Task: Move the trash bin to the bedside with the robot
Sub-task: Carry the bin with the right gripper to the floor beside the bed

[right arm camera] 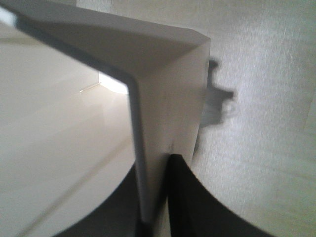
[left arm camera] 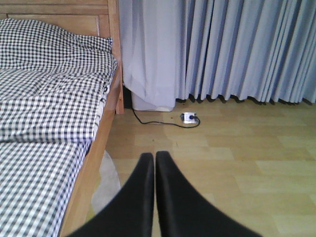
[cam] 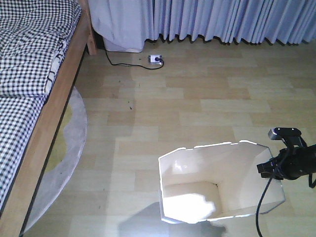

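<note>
From the front we see the right gripper (cam: 269,168) at the right-hand rim of the trash bin (cam: 197,168). The bin hangs above the wooden floor (cam: 187,98), well apart from the bed frame (cam: 54,103) and its gingham cover (cam: 29,49) at the left. A pale rug (cam: 74,133) lies along the frame's foot. Curtains (cam: 222,19) hang at the far wall, with a power strip (cam: 155,59) on the floor below them.

At the left wrist we find the left gripper (left arm camera: 154,157) clenched on nothing, its tips pressed together, facing the bed's side and the curtains.

At the right wrist, the black fingers (right arm camera: 197,202) straddle the bin's wall, one inside and one outside, pinching it.
</note>
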### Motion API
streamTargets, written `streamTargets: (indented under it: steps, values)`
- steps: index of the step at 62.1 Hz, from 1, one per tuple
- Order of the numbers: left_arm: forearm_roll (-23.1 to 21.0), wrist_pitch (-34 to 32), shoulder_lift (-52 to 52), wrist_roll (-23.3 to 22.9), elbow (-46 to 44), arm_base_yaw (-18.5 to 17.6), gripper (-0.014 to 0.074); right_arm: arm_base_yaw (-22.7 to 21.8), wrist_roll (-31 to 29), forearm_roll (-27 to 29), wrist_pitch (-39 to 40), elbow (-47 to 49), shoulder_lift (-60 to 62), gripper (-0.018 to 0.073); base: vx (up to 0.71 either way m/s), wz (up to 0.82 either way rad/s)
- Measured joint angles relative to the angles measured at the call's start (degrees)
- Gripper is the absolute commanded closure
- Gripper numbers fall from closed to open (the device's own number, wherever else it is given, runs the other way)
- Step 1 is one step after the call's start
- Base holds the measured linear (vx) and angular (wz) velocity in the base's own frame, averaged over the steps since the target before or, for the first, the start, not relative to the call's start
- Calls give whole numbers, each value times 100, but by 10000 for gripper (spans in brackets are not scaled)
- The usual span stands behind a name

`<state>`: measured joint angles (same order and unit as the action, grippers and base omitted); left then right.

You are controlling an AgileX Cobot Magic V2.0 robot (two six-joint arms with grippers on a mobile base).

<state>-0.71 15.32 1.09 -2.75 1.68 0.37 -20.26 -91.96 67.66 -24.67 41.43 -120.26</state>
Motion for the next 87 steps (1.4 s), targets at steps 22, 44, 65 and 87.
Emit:
streamTargets:
  steps: [22, 44, 65, 87]
  values:
    - [0, 0, 0, 0, 0, 0, 602, 0, 0, 0, -5, 0, 0, 565, 41, 5]
    - [0, 0, 0, 0, 0, 0, 602, 0, 0, 0, -11, 0, 0, 565, 38, 3]
    - [0, 0, 0, 0, 0, 0, 602, 0, 0, 0, -18, 0, 0, 565, 35, -1]
    - [0, 0, 0, 0, 0, 0, 602, 0, 0, 0, -18, 0, 0, 565, 34, -3]
